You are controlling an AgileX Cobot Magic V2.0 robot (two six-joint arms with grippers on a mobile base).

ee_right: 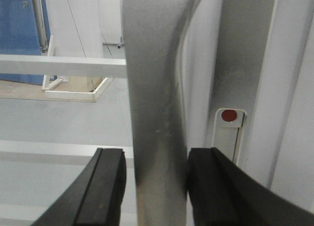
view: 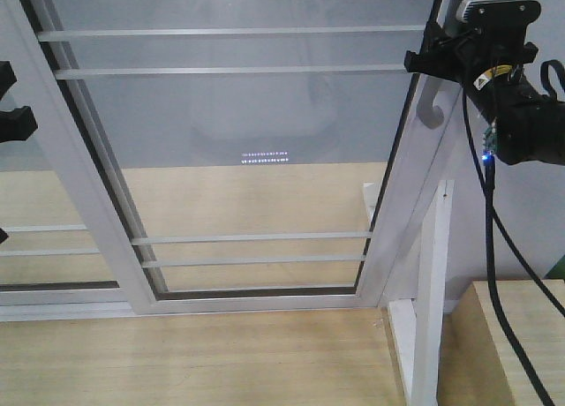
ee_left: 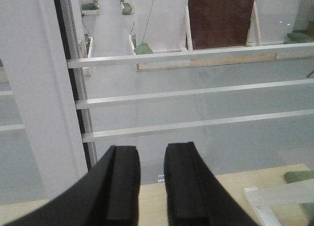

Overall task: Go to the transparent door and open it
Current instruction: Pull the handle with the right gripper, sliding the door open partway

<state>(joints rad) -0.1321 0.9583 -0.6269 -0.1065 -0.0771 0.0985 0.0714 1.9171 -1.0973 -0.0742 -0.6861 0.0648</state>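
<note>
The transparent door fills the front view, a glass panel with thin white bars in a white frame. Its curved grey pull handle is on the right stile. My right gripper is at the handle. In the right wrist view the handle stands between the black fingers; the right finger touches it and a narrow gap shows on the left. The lock plate with a red dot is just right of it. My left gripper is slightly open and empty, facing the glass bars near the left stile.
A handle-less barred glass panel overlaps on the left. A white post stands right of the door. A wooden box sits at the lower right. A black cable hangs from the right arm. The wood floor lies below.
</note>
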